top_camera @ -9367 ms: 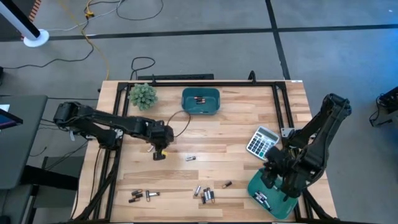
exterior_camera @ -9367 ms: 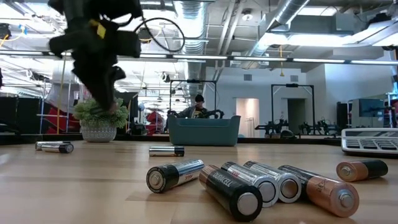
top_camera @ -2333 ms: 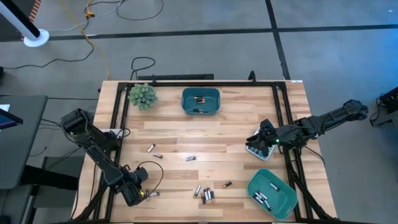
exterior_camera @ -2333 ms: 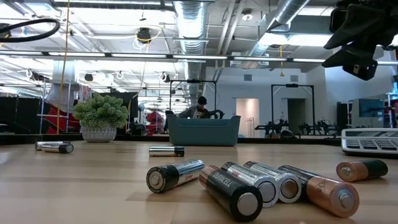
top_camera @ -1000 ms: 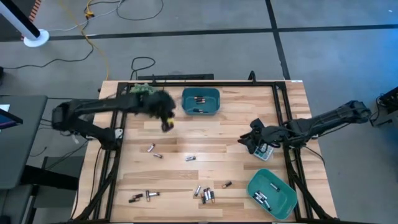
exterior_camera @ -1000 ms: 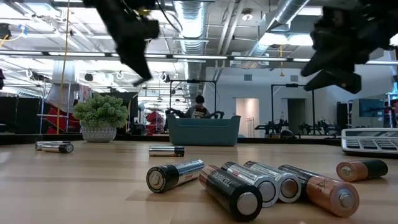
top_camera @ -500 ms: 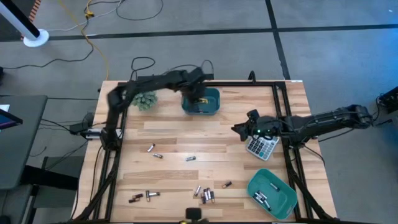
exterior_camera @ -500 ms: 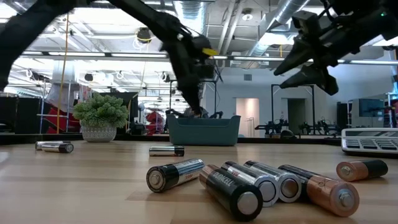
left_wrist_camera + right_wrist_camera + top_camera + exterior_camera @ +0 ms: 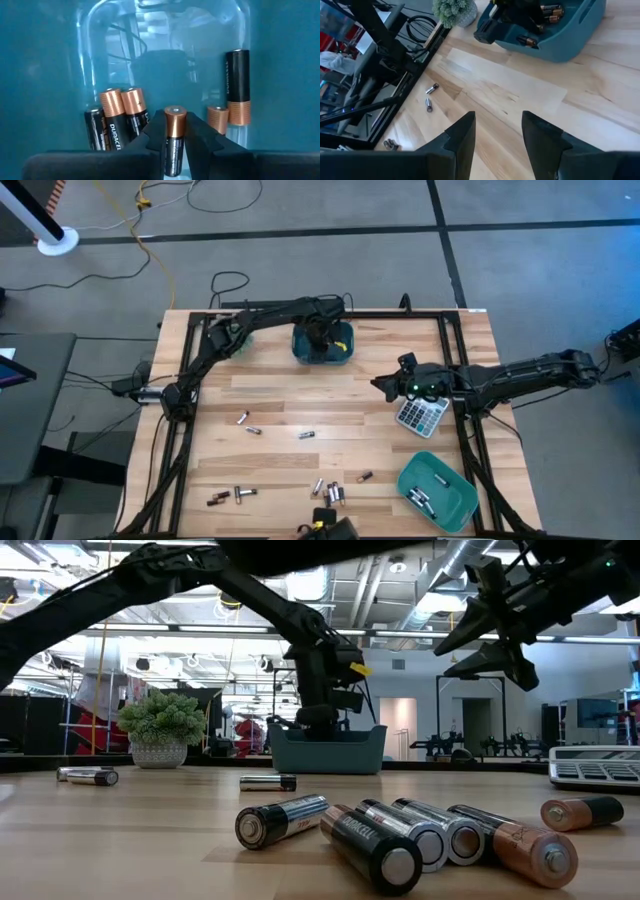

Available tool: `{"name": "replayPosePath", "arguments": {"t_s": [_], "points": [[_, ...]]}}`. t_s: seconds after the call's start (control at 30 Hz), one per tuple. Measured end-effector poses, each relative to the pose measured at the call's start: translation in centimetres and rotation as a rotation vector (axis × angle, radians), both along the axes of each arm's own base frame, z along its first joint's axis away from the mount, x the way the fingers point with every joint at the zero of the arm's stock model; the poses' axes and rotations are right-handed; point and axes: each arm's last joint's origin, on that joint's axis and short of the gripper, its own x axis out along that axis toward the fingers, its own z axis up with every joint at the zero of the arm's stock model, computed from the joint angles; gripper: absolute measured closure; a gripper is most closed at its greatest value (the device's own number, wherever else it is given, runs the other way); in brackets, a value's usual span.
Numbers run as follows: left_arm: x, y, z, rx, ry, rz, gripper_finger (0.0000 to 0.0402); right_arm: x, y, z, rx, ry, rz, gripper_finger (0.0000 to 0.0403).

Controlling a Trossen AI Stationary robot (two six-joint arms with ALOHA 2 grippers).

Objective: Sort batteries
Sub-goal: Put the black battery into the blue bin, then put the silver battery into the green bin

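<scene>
Left gripper: our left gripper (image 9: 175,142) is low inside the far teal bin (image 9: 344,348), at the back middle of the table (image 9: 350,395). Its two fingers are closed around one copper-top battery (image 9: 174,137), which stands between them; we see no gap beside it, so we judge it is not yet released.

Right gripper: our right gripper (image 9: 383,386) hangs above the wood, just beside the calculator (image 9: 420,414). Its fingers (image 9: 461,136) are spread apart and hold nothing.

Already sorted, far bin: in the left wrist view we count about five cells (image 9: 114,120) lying on the bin floor, next to the one we hold.

Already sorted, near bin: the second teal bin (image 9: 462,508) at the front right corner has a few batteries (image 9: 421,499) in it.

Still loose, middle: three single batteries (image 9: 306,434) lie apart on the middle of the table.

Still loose, front: a cluster (image 9: 400,835) lies at the front edge, and a smaller group (image 9: 229,497) lies at the front left.

Progress: we judge the work is around halfway, as roughly as many cells wait on the wood as lie in the bins.

Not clear: we cannot tell by which size each bin is filled.
</scene>
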Motion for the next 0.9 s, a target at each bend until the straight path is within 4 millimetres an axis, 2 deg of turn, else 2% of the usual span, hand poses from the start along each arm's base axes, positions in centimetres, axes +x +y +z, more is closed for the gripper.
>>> {"name": "replayPosePath", "arguments": {"t_s": [0.23,0.33,0.4,0.5,0.67,0.8,0.9], "points": [[0.2,0.1,0.6,0.017,-0.038,0.007,0.0276,0.0,0.0,0.0,0.000,0.001,0.000,0.0227],[0.1,0.1,1.0,0.014,-0.043,0.031,0.0263,0.0,0.0,-0.1,0.000,0.008,0.000,0.0227],[-0.1,0.0,1.9,0.011,-0.057,0.066,0.0262,-0.1,0.0,-0.2,0.000,0.021,0.000,0.0227],[-0.8,-0.4,4.7,0.013,-0.100,0.125,0.0264,-0.1,0.0,-0.3,0.000,0.033,0.000,0.0227],[-2.8,-1.7,10.9,0.004,-0.209,0.269,0.0267,-0.1,0.0,-0.3,0.000,0.034,0.000,0.0227],[-5.5,-4.3,16.1,-0.017,-0.258,0.317,0.0267,-0.1,0.0,-0.3,0.000,0.033,0.000,0.0227],[-7.2,-6.8,19.4,-0.028,-0.305,0.317,0.0267,-0.1,0.0,-0.3,-0.001,0.032,0.001,0.0227]]}}
